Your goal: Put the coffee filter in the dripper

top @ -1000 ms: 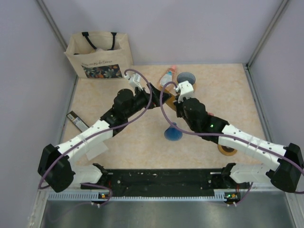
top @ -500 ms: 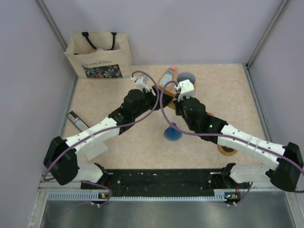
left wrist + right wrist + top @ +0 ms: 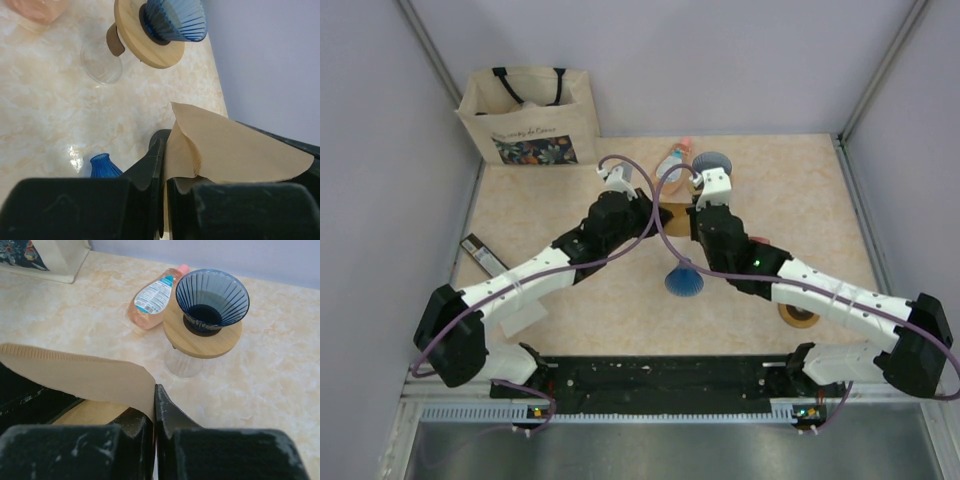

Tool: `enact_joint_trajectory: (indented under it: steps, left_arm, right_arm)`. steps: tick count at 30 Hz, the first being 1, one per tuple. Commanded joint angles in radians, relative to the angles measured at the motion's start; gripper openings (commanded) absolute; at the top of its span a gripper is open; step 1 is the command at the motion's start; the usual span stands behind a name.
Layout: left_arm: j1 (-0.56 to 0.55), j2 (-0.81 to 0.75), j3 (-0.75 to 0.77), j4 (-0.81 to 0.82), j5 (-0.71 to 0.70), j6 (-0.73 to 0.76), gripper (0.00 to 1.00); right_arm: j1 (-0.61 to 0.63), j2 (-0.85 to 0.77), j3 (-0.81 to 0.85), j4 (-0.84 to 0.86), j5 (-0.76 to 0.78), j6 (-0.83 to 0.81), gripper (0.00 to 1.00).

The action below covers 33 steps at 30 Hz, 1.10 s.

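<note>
Beige tabletop (image 3: pixel 280 370): pink bottle (image 3: pixel 152 297) just beside dripper (image 3: pixel 212 297), tote bag (image 3: pixel 528 115) behind.

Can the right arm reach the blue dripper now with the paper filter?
Probably yes: nothing stands between the right gripper and the dripper. But the left gripper also pinches the filter.

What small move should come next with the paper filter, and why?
Probably ease the left gripper and right gripper slightly apart to open the coffee filter. Each pinches an edge of it, the paper looks only partly open, and the blue dripper on its wooden collar stands empty farther back.
</note>
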Motion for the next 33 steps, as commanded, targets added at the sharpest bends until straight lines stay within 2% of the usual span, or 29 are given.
enact_joint_trajectory:
  steps: [1,6,14,17,19,21,23,26,27,30,33]
  left_arm:
    - [-0.012,-0.017,0.040,-0.068,-0.049,0.019,0.08]
    - [-0.032,-0.014,0.055,-0.164,-0.068,0.034,0.06]
    - [-0.072,0.019,0.122,-0.256,-0.069,0.082,0.04]
    - [-0.075,0.011,0.138,-0.252,-0.052,0.091,0.11]
    - [-0.075,-0.006,0.144,-0.240,-0.039,0.108,0.19]
    - [-0.072,-0.038,0.136,-0.189,0.010,0.155,0.40]
    - [-0.069,-0.082,0.133,-0.184,0.023,0.197,0.56]
    - [-0.069,-0.170,0.118,-0.210,0.032,0.249,0.91]
    - [-0.069,-0.200,0.103,-0.215,0.030,0.266,0.99]
    - [-0.065,-0.315,0.047,-0.212,-0.020,0.283,0.99]
    - [-0.062,-0.412,-0.005,-0.210,-0.129,0.292,0.99]
  right_arm:
    - [0.015,0.008,0.075,-0.033,0.121,0.083,0.00]
    - [0.006,0.014,0.104,-0.088,0.172,0.149,0.00]
    - [-0.012,0.037,0.145,-0.169,0.043,0.185,0.00]
    - [-0.016,0.047,0.151,-0.191,0.000,0.188,0.00]
    - [-0.020,0.053,0.161,-0.210,-0.020,0.184,0.00]
    - [-0.029,0.057,0.168,-0.221,-0.035,0.170,0.00]
    - [-0.069,0.063,0.182,-0.247,-0.072,0.169,0.00]
    - [-0.159,0.065,0.204,-0.295,-0.203,0.179,0.00]
    - [-0.184,0.070,0.217,-0.304,-0.243,0.182,0.00]
    - [-0.255,0.089,0.291,-0.365,-0.308,0.173,0.00]
    - [-0.347,0.134,0.389,-0.433,-0.426,0.178,0.00]
